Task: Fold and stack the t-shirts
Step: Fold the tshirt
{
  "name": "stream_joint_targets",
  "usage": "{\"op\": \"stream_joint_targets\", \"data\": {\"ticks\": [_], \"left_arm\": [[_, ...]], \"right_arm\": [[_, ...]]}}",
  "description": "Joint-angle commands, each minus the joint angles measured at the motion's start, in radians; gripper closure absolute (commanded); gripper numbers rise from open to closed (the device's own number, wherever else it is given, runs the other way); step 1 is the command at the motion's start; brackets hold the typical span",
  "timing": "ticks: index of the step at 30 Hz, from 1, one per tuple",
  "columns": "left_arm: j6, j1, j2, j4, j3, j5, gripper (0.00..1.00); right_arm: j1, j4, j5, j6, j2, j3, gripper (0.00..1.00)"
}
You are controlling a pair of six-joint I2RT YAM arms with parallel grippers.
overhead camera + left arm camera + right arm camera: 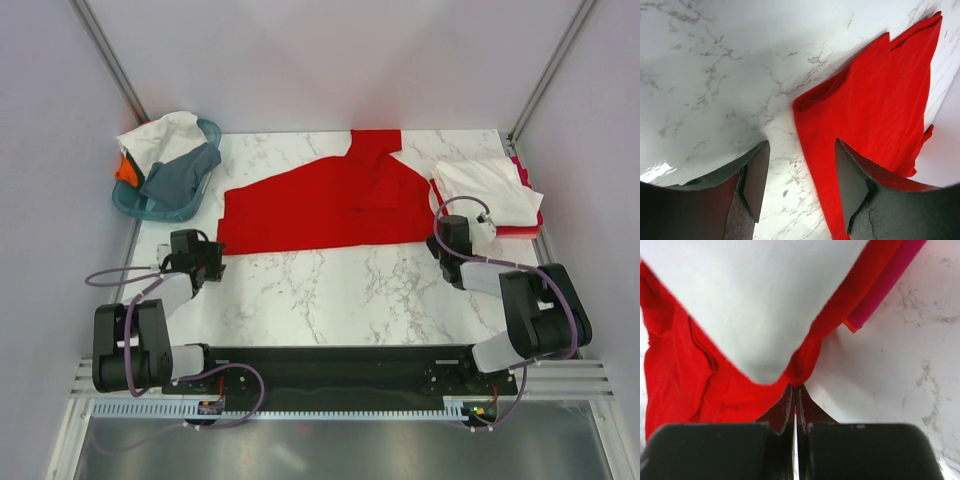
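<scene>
Red t-shirt (330, 205) lies spread on the table (330, 295), first fold seemingly starting: right gripper (795, 389) clamped on one near corner beside the folded stack (490, 190), left gripper (801, 150) gaping over the other, which it should grasp next.

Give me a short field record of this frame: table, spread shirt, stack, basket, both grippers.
table: white marble
red t-shirt: spread flat, mid-table
folded stack: right rear, white on top, red beneath
teal basket: left rear, holds white, grey, orange cloth
left gripper: open, by red t-shirt's left corner
right gripper: shut, tips at a bunched red cloth corner; grip unconfirmed
</scene>
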Motion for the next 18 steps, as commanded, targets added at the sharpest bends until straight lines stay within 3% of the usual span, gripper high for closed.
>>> {"op": "stream_joint_targets", "data": {"ticks": [1, 7, 14, 17, 18], "left_arm": [[0.025, 0.002, 0.035, 0.070, -0.009, -0.046, 0.38], [0.016, 0.002, 0.126, 0.148, 0.001, -0.011, 0.50], [0.010, -0.012, 0.163, 0.148, 0.012, -0.028, 0.55], [0.010, -0.021, 0.161, 0.136, 0.017, -0.040, 0.67], [0.011, -0.022, 0.161, 0.133, 0.018, -0.049, 0.77]], "right_arm": [[0.003, 0.015, 0.046, 0.002, -0.064, -0.036, 1.00], [0.010, 0.029, 0.020, 0.007, -0.076, -0.059, 1.00], [0.023, 0.028, 0.018, 0.011, -0.090, -0.056, 1.00], [0.026, 0.023, 0.021, 0.013, -0.102, -0.054, 1.00], [0.028, 0.023, 0.024, 0.014, -0.104, -0.054, 1.00]]}}
